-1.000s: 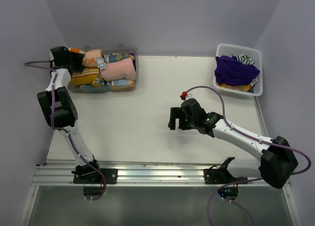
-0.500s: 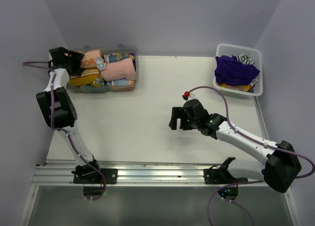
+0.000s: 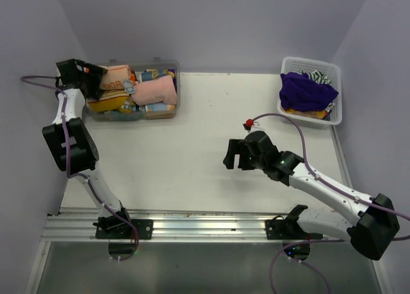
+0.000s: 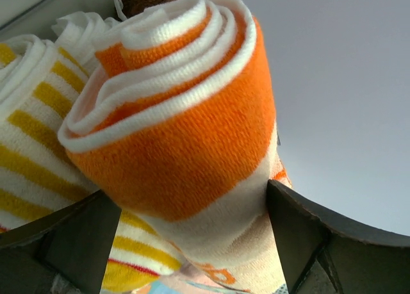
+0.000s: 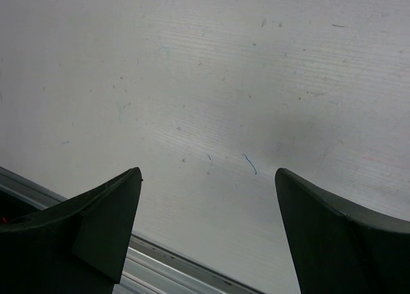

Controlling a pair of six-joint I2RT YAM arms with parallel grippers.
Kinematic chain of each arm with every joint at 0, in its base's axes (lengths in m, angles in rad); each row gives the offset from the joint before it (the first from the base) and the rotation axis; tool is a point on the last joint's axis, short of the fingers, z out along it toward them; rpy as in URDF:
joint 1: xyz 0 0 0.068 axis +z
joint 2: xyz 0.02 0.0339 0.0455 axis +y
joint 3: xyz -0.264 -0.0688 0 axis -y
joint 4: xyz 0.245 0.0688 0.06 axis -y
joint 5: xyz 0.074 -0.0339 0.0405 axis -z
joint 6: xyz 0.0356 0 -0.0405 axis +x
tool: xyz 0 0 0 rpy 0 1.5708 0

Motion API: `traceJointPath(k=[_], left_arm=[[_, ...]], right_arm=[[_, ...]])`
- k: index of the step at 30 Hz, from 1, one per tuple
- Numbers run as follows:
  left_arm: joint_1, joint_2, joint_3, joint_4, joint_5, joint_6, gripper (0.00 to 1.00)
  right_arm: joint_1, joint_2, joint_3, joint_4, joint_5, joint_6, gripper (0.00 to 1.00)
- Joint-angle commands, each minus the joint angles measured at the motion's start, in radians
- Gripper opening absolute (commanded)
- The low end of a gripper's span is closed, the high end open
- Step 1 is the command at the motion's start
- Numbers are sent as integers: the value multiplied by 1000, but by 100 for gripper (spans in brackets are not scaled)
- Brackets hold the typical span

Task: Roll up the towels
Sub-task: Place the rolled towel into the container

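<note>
Rolled towels fill a clear bin (image 3: 178,82) at the back left: an orange-and-cream roll (image 3: 114,77) (image 4: 179,134), a striped yellow one (image 3: 109,102) (image 4: 32,114) and a pink one (image 3: 155,89). My left gripper (image 3: 95,73) (image 4: 189,188) is open at the bin's left end. Its fingers stand wide on either side of the orange-and-cream roll, which rests on the other rolls. A purple towel (image 3: 306,90) lies unrolled in a white basket (image 3: 336,70) at the back right. My right gripper (image 3: 229,154) (image 5: 208,172) hangs open over bare table, holding nothing.
The white table top (image 3: 192,147) stretches between bin and basket. A metal rail (image 3: 192,227) runs along the near edge under both arm bases. Lilac walls close in the left, back and right sides.
My left gripper has opened off the orange-and-cream roll and drawn back a little to the left. The right arm has shifted slightly to the right and nearer, still open.
</note>
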Motion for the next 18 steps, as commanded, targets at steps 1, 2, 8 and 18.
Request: traceJointPath(k=[1,2,8,18], left_arm=[[13,-86,25,-38,-4,66,95],[13,-89,36,-46,-4,75,96],[16,-84,82,-114,0,98,97],[13,41,176,-117,98,77,90]], right_arm=[[-2,-43,3,-22,43,2,89],[-2,-48,5,-30,46,0,89],[-1,-62,0,-35,54,-1,89],[-1,-19,23,-27,53,-9,89]])
